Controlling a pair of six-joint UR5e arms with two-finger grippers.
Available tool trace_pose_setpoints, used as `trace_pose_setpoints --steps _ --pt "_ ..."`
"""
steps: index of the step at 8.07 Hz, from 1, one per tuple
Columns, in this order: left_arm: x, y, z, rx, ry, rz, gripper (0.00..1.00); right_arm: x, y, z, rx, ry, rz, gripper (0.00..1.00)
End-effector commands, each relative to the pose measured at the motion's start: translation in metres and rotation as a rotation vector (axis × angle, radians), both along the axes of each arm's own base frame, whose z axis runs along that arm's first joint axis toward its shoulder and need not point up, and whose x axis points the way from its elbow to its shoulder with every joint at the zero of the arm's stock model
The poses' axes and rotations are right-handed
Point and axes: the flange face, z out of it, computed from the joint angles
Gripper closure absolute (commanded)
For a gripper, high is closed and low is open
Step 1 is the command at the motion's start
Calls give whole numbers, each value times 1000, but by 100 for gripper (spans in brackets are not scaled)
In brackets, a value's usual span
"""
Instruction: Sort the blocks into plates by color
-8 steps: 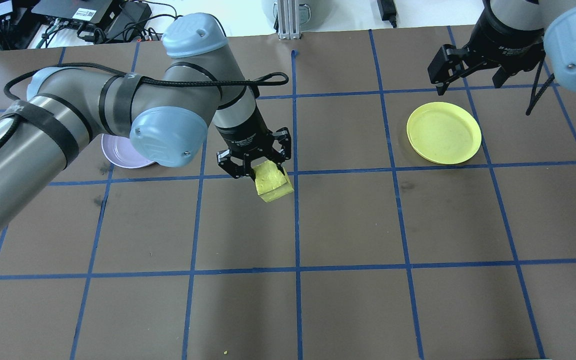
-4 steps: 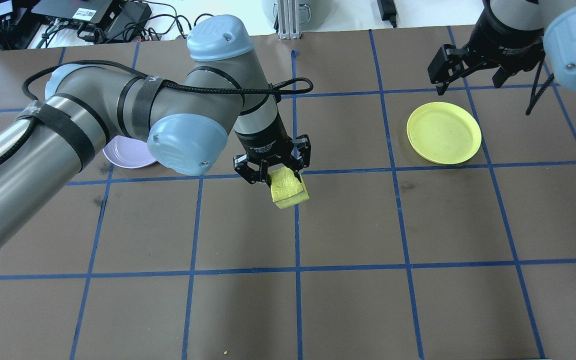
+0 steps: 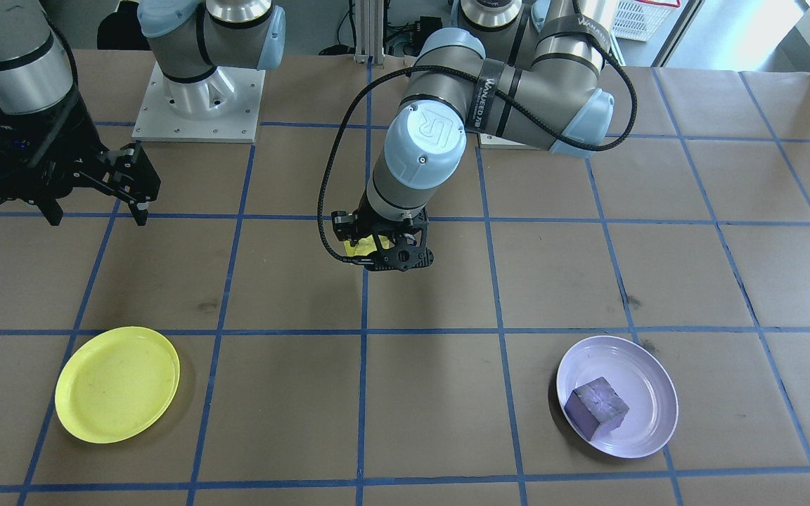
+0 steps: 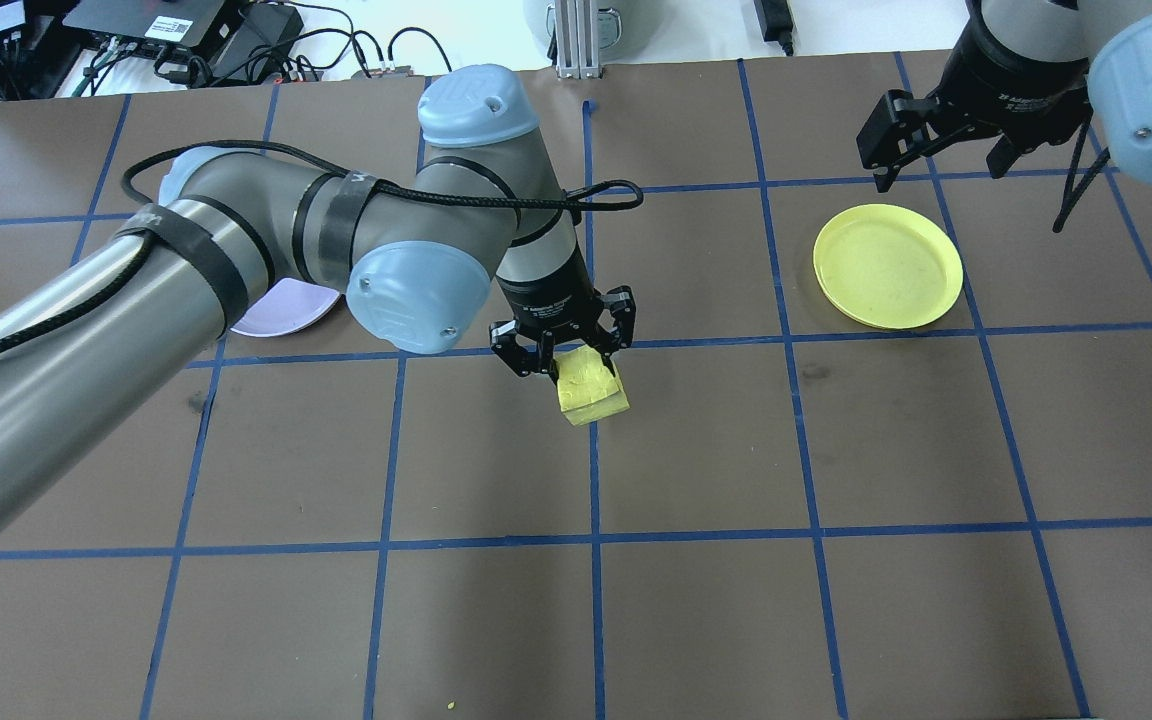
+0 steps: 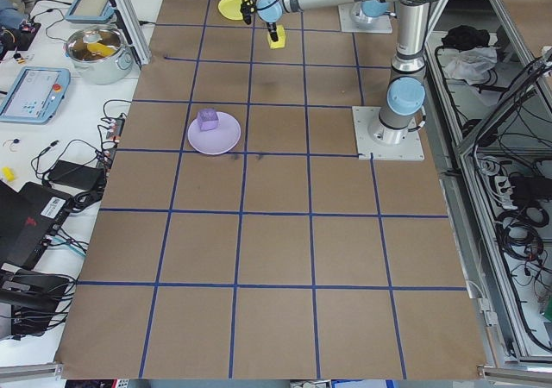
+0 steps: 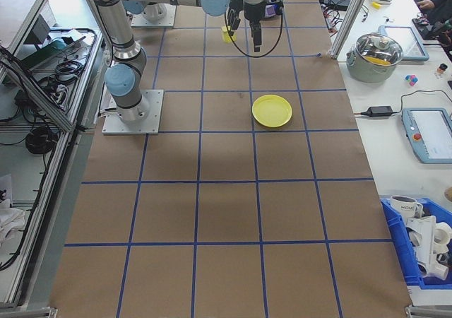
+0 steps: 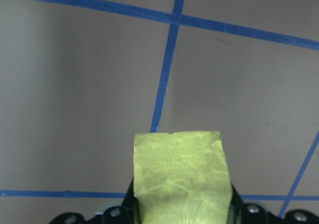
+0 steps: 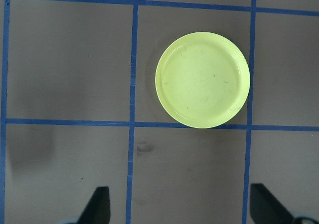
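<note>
The yellow block [image 4: 592, 388] is hanging above the middle of the table [image 4: 696, 600], clamped between the fingers of the left gripper [image 4: 564, 352]. The purple block [image 3: 595, 408] is sitting in the lavender plate [image 3: 647, 379] toward the table's left end. The yellow plate [image 4: 888, 265] is lying toward the right end, with the right gripper [image 4: 941, 145] hovering spread wide and holding nothing near the plate's far rim.

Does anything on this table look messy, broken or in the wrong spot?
Nothing stands out. The purple block sits inside the lavender plate, the yellow plate is empty, and the left tool holds the yellow block over the table's middle. The blocks' faces look roughly painted, nothing more.
</note>
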Motion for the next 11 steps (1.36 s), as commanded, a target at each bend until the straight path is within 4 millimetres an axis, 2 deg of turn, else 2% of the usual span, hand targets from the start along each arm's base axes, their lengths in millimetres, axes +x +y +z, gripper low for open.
trace_pose_setpoints --steps 1,2,3,4,5,6,9,11 --pt "-34 -3 -42 -25 9 -56 52 0 1 0 3 0 -1 0" --pt "-43 -7 -62 -35 12 -59 51 0 1 0 2 -1 -9 0" --pt "-43 -8 -63 -38 11 -58 51 0 1 0 4 -1 -10 0" --pt "-43 -7 -50 -59 21 -59 50 0 1 0 4 -1 -12 0" --pt "-43 -7 -47 -63 24 -59 49 0 1 0 4 -1 -12 0" --pt "-42 -9 -57 -50 16 -56 49 0 1 1 -5 1 2 0" --pt "-42 -6 -41 -73 28 -56 46 0 -1 2 -12 -1 -10 0" --pt "-41 -7 -45 -68 23 -55 44 1 2 5 -15 -5 -12 0"
